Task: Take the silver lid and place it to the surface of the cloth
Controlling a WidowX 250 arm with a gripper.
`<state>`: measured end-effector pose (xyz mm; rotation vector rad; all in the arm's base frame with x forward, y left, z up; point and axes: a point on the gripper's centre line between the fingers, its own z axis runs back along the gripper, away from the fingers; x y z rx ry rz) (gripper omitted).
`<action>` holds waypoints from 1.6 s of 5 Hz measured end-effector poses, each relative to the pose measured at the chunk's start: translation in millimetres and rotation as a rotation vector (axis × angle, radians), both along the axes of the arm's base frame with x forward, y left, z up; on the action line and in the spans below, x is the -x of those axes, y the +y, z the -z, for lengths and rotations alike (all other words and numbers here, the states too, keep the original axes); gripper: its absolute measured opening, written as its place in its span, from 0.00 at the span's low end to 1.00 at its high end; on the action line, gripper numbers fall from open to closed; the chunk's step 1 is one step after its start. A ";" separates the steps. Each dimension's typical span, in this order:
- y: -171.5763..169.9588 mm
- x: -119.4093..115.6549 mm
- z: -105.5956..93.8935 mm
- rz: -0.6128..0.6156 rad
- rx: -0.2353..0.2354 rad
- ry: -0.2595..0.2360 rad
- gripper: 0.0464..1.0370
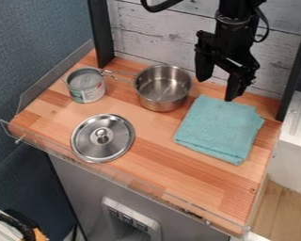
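Silver lid [118, 141]: round, shiny metal, flat on wood counter [159, 164], center knob [102, 135] up, near front edge. Cloth [219, 129]: teal, folded to a rough square, lying flat on counter, well apart from lid.

the arm [233, 22] is cut off (by the top edge).

The striped wooden counter [162, 162] is bearing four items. A silver lid [118, 135] is lying knob up near the front edge. Behind it, a metal pot [161, 101] is standing between a can [87, 92], toward which its handle is pointing, and a folded teal cloth [219, 127].
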<state>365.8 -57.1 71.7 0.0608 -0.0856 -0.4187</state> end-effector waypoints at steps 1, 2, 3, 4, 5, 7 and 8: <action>0.7 4.2 13.4 0.001 -0.003 0.037 0.96; 20.7 28.4 16.6 -0.035 0.022 0.055 0.96; 53.7 46.1 4.2 -0.079 0.091 0.013 0.96; 70.5 64.6 4.4 -0.077 0.101 0.006 0.96; 104.3 81.0 12.9 -0.102 0.097 -0.006 0.96; 138.2 104.0 36.2 -0.101 -0.024 -0.064 0.96; 146.9 105.1 45.4 -0.142 -0.052 -0.054 0.96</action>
